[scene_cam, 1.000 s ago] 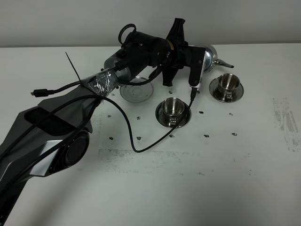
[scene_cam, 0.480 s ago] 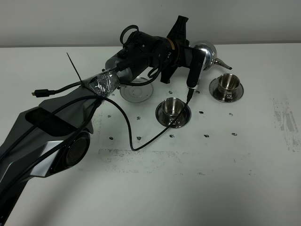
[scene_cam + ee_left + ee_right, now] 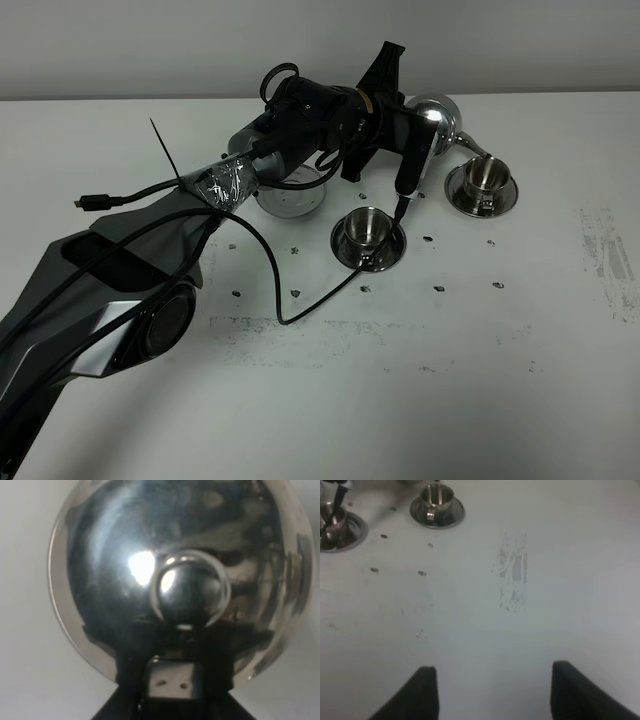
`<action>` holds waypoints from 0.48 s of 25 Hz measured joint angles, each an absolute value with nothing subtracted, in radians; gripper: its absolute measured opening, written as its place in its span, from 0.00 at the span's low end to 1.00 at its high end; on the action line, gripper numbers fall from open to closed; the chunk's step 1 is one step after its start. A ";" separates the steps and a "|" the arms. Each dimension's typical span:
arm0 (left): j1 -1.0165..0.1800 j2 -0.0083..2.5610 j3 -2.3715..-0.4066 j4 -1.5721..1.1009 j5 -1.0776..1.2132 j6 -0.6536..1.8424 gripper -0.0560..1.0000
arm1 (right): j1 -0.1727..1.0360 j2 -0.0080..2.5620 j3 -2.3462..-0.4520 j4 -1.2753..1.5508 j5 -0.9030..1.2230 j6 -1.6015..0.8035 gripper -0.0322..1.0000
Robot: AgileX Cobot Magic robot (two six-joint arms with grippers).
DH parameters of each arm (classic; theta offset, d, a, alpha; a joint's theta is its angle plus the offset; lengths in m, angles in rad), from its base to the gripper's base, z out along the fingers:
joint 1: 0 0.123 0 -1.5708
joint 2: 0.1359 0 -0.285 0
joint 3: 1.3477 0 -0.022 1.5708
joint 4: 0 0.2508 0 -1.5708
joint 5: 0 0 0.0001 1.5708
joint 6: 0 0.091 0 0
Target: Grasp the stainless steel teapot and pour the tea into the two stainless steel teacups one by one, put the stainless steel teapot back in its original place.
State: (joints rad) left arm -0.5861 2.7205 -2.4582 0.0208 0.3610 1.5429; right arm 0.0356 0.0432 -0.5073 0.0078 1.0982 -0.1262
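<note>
Left end effector (image 3: 172,682) pinching steel teapot (image 3: 100,580) tipped toward far teacup (image 3: 486,176), right end effector (image 3: 492,692) spread, cup contents unclear

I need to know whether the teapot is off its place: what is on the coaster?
The coaster is bare on its near part; the left arm hides the far part. The teapot is off to the right, in the left gripper, beside the far cup.
</note>
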 joint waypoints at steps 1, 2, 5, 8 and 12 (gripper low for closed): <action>-0.589 2.722 -2.458 0.021 0.357 1.544 0.23 | 0.036 0.043 -0.507 0.008 1.098 -0.126 0.52; -0.591 2.723 -2.458 0.021 0.353 1.544 0.23 | 0.036 0.043 -0.507 0.008 1.098 -0.126 0.52; -0.594 2.723 -2.458 0.020 0.343 1.544 0.23 | 0.036 0.043 -0.507 0.008 1.098 -0.126 0.52; -0.594 2.723 -2.458 0.018 0.344 1.554 0.23 | 0.036 0.043 -0.507 0.006 1.098 -0.126 0.52; -0.595 2.723 -2.458 0.018 0.344 1.577 0.23 | 0.036 0.043 -0.507 0.006 1.098 -0.126 0.52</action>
